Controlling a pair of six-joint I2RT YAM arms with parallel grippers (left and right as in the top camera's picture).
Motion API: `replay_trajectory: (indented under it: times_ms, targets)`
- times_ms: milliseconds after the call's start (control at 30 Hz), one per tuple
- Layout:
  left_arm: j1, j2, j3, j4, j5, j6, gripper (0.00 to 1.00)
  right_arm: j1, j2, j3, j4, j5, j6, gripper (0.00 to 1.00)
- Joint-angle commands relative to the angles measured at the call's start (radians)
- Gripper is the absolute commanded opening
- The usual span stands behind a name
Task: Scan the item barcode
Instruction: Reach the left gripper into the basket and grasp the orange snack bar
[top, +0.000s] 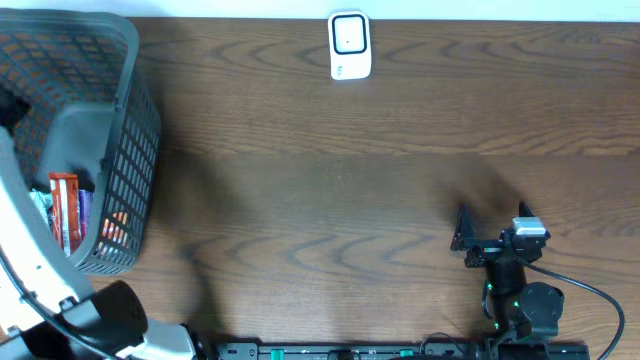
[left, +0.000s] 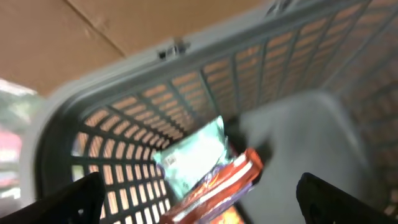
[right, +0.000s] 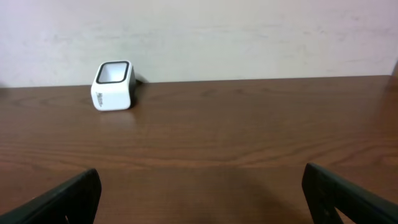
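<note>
Snack packets (left: 194, 155) in grey basket (top: 136, 165); white scanner (top: 350, 45) well apart.

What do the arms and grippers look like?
The right arm is black, with a silver block at the wrist, green lights and a black cable. The left arm shows white casing and a black joint. The left gripper and right gripper have black fingers.

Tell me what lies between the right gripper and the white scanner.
Nothing: only bare wooden table separates the open right gripper from the white scanner, as the right wrist view shows; the overhead view agrees.
</note>
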Motion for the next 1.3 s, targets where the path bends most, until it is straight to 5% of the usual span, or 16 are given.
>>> replay_trajectory:
  times_ms: [0, 500, 1000, 1067, 1267]
  targets:
    - [0.049, 0.042, -0.060, -0.006, 0.200, 0.099, 0.99, -0.004, -0.006, -0.001, -0.003, 0.001, -0.015, 0.99]
    - [0.062, 0.054, -0.558, 0.231, 0.214, 0.153, 0.92, -0.004, -0.006, -0.001, -0.003, 0.001, -0.015, 0.99]
    - [0.083, 0.054, -0.724, 0.445, 0.203, 0.167, 0.91, -0.004, -0.006, -0.001, -0.003, 0.001, -0.015, 0.99]
    - [0.083, 0.054, -0.756, 0.484, 0.243, 0.183, 0.79, -0.004, -0.006, -0.001, -0.003, 0.001, -0.015, 0.99]
    - [0.083, 0.054, -0.793, 0.533, 0.322, 0.235, 0.77, -0.004, -0.006, -0.001, -0.003, 0.001, -0.015, 0.99]
